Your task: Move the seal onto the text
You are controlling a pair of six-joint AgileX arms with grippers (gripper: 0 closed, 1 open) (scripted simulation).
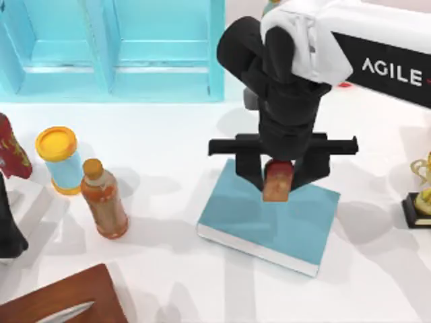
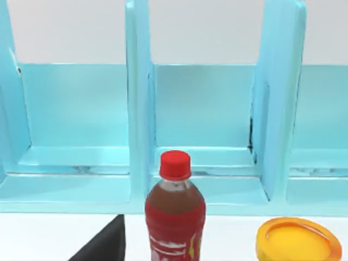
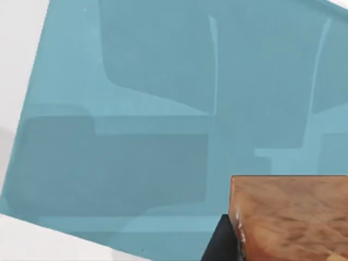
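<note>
The seal [image 1: 277,182], a mottled reddish-orange block, sits between the fingers of my right gripper [image 1: 277,177], which is shut on it. Both are over the far middle part of the text [image 1: 296,225], a flat teal-blue book with white page edges lying at the table's centre. In the right wrist view the seal [image 3: 293,217] shows close up with the teal cover [image 3: 136,136] beneath it; whether it touches the cover I cannot tell. My left arm [image 1: 10,229] is parked at the table's left edge.
A light-blue shelf unit [image 1: 114,47] spans the back left. Left of the book stand a brown bottle with an orange cap [image 1: 104,198], a yellow-lidded can [image 1: 59,160] and a red bottle [image 1: 12,148]. A wooden board [image 1: 67,299] lies front left; a trophy [image 1: 421,195] stands far right.
</note>
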